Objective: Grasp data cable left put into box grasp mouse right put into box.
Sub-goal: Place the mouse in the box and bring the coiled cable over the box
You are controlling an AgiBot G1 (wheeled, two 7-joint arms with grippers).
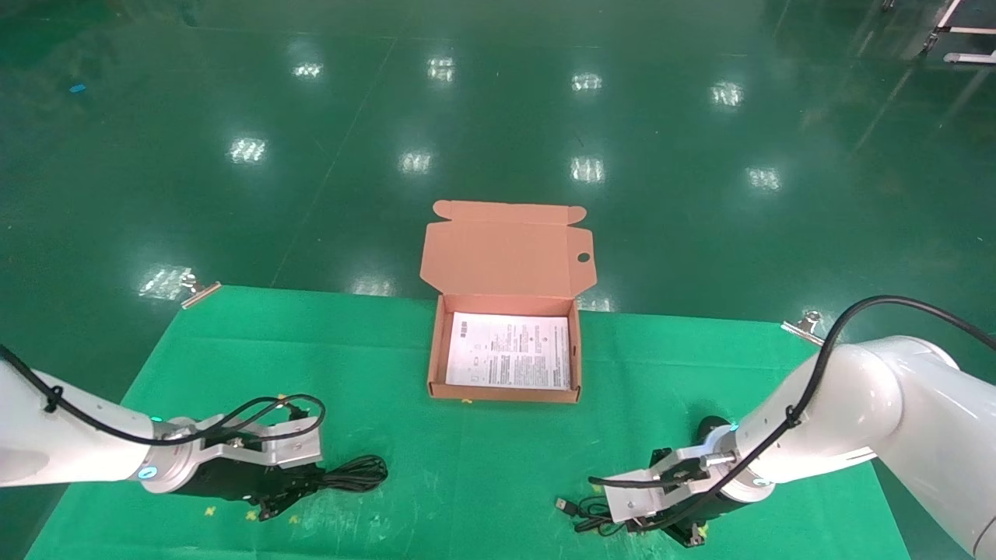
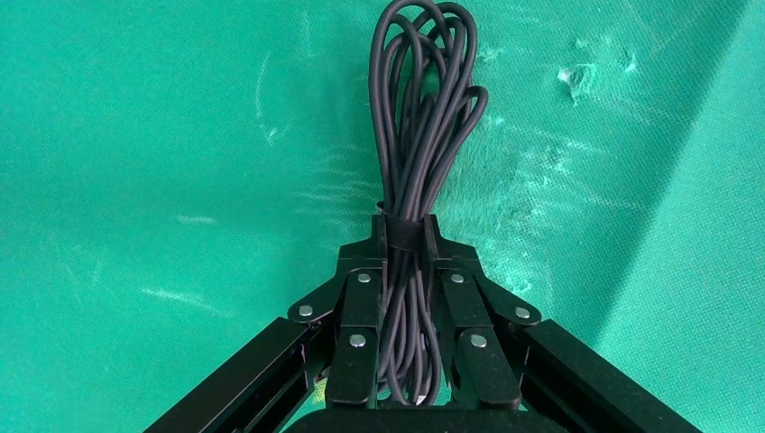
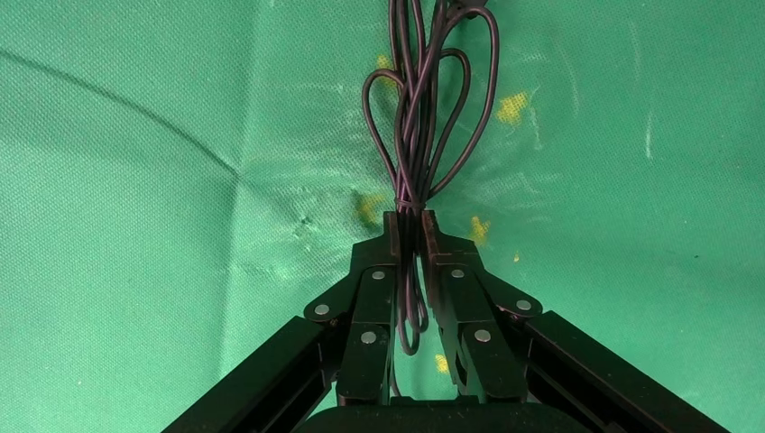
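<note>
The data cable [image 2: 424, 108], a black bundle tied with a strap, lies on the green cloth at the front left [image 1: 356, 470]. My left gripper [image 2: 403, 230] is shut on it at the strap [image 1: 307, 484]. My right gripper [image 3: 410, 221] is shut on the mouse's thin looped cord [image 3: 424, 108] at the front right [image 1: 626, 529]. The cord's USB plug [image 1: 562, 504] lies just left of it. A black rounded shape [image 1: 708, 428] behind the right wrist looks like the mouse. The box [image 1: 506, 395] stands open at the middle back with a printed sheet [image 1: 510, 351] on its bottom.
The box lid [image 1: 506, 249] is folded back behind the box. The green cloth [image 1: 482, 467] covers the table, held by metal clips at the far corners [image 1: 198, 292] [image 1: 805, 323]. Beyond the far edge is shiny green floor [image 1: 498, 117].
</note>
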